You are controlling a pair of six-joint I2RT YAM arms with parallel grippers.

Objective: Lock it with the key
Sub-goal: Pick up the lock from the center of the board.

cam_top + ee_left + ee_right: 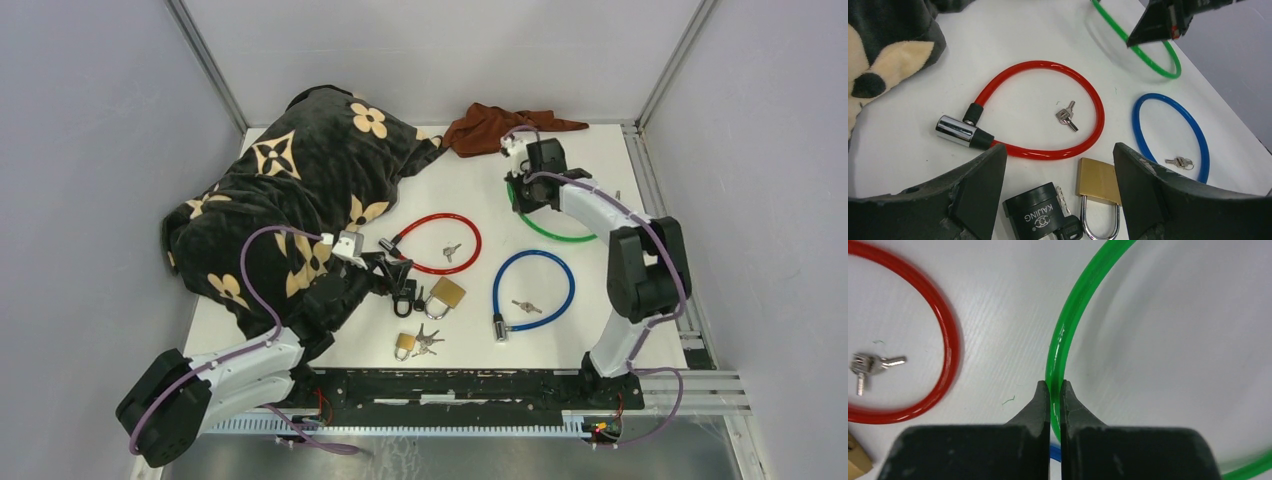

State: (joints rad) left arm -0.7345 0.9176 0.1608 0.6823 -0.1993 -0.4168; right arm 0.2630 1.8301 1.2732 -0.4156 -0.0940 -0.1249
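Three loops: red cable [1043, 64], blue cable [1159, 96], green cable [1057, 355]. Three padlocks: brass padlock [447, 293], smaller brass padlock [405, 345], black padlock [1040, 212]. Key sets include: keys [1066, 116] inside red, keys [1179, 162] inside blue, keys [427, 341] beside smaller padlock. Jaws: right gripper [1055, 385] clamped on green cable, left gripper [1058, 150] apart over black padlock. White counter [560, 340], grey walls [90, 130].

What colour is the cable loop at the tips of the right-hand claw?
Green. The cable loop shows best in the right wrist view.
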